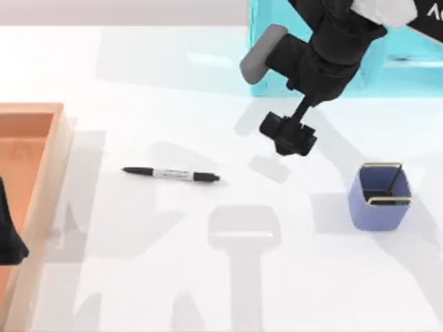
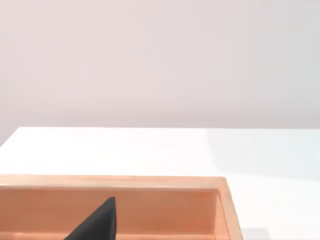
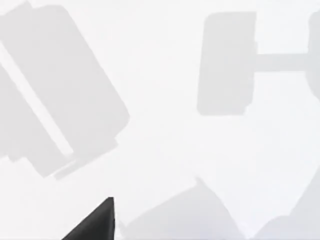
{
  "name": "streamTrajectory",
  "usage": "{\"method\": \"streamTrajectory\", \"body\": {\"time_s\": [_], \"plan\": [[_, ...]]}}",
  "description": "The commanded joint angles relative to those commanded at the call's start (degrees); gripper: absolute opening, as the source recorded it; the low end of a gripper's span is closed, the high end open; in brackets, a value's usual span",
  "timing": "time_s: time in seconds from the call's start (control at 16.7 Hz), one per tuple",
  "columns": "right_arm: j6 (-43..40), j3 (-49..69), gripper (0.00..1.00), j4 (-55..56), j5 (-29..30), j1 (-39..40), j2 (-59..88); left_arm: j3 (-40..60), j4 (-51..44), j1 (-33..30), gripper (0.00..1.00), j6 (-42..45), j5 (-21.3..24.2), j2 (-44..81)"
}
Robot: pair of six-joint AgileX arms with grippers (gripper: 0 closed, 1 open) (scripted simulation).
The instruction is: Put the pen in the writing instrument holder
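White table (image 1: 138, 277) lies bare between pen (image 1: 171, 174) and right pincer (image 1: 289, 138), whose opening I cannot tell.

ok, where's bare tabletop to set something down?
Widest free patch: the near table strip below the pen, from the wooden tray across to the blue pen holder. Also bare between tray and pen. Crowded at the far right: turquoise shelf, with the right claw hovering in front of it.

— What does the right arm (image 1: 325, 52) look like?
— Matte black, chunky rounded segments, a grey capsule-shaped piece on its side, white casing up top
— And its gripper (image 1: 287, 135)?
— Black, blocky, on a thin black stem
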Motion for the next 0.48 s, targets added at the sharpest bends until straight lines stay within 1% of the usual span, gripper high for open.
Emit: {"method": "streamTrajectory", "body": {"time_s": [0.24, 0.48], "plan": [[-5.09, 21.3, 1.0, -6.7, -2.59, 5.05, 17.49, 0.0, 0.0, 0.0, 1.0, 0.0, 0.0, 0.0], [-8.65, 36.37, 1.0, -9.38, -4.72, 8.57, 27.93, 0.0, 0.0, 0.0, 1.0, 0.0, 0.0, 0.0]]}}
